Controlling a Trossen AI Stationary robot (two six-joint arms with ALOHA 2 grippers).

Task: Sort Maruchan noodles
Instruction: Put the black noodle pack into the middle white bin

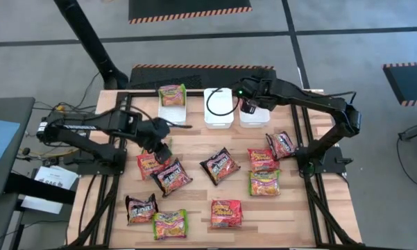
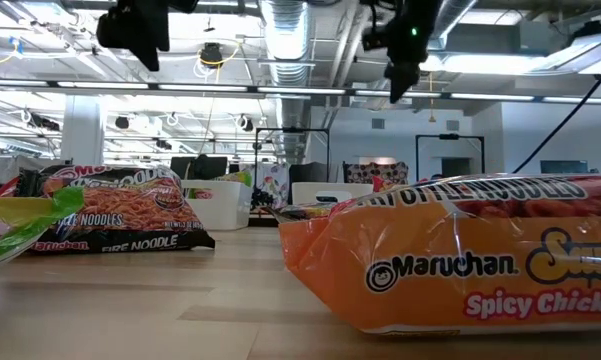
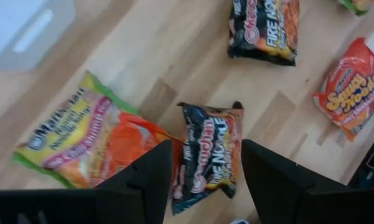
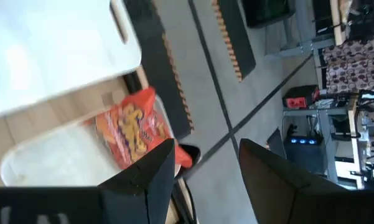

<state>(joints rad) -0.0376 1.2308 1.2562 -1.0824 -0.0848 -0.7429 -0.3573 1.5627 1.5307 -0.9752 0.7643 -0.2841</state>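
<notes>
Several Maruchan packets lie flat on the wooden table. My left gripper (image 1: 163, 149) hangs open above a black packet (image 3: 208, 155), whose edge overlaps a red-orange packet (image 3: 81, 143). The fingers are clear of both. Three white tubs stand along the far edge. The left tub (image 1: 172, 114) holds a green-edged packet (image 1: 172, 94). My right gripper (image 1: 248, 105) is open above the right tub (image 1: 255, 119). In the right wrist view, a red-orange packet (image 4: 130, 130) lies in that tub (image 4: 50, 165) below the open fingers (image 4: 206, 149).
The middle tub (image 1: 218, 110) holds nothing I can see. Loose packets lie across the table: black (image 1: 220, 165), red (image 1: 261, 158), dark (image 1: 282, 144), green-edged (image 1: 264, 182), red (image 1: 226, 213), green-edged (image 1: 169, 224) and black (image 1: 141, 208). Bare wood shows between them.
</notes>
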